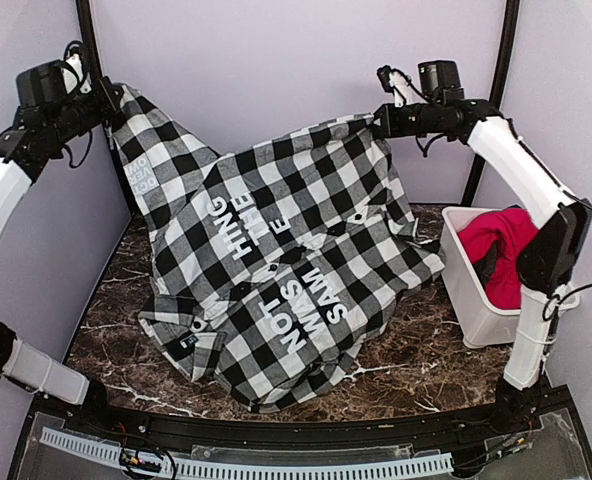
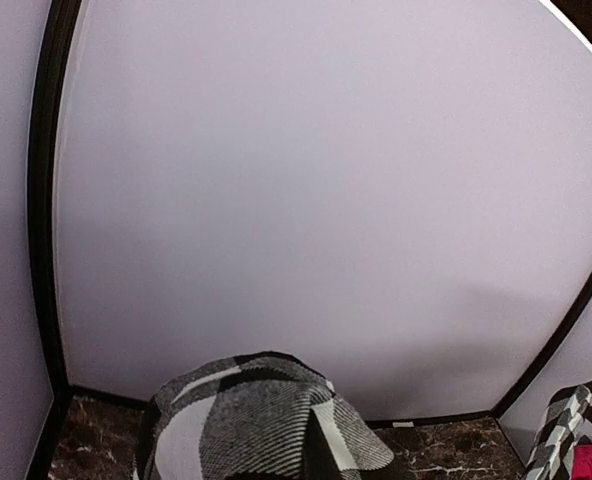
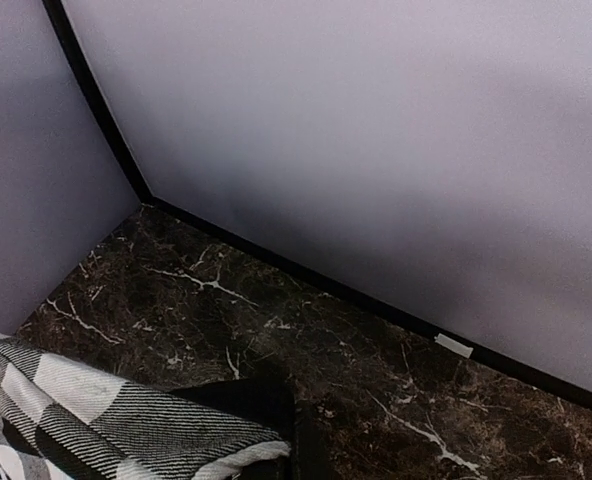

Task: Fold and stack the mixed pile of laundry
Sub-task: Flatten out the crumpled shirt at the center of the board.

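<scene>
A black-and-white checked shirt [image 1: 276, 250] with white lettering hangs spread between my two raised arms, and its lower part rests on the dark marble table [image 1: 416, 350]. My left gripper [image 1: 111, 98] is shut on its upper left corner. My right gripper [image 1: 380, 122] is shut on its upper right edge. In the left wrist view bunched checked cloth [image 2: 251, 425] covers the fingers. In the right wrist view a fold of the shirt [image 3: 126, 425] hides the fingers too. The plain red garment [image 1: 501, 245] lies crumpled in the bin at the right.
A white plastic bin [image 1: 461, 285] stands at the table's right edge, beside the right arm. Lilac walls with black corner posts close in the back and both sides. A perforated white strip [image 1: 256, 465] runs along the near edge.
</scene>
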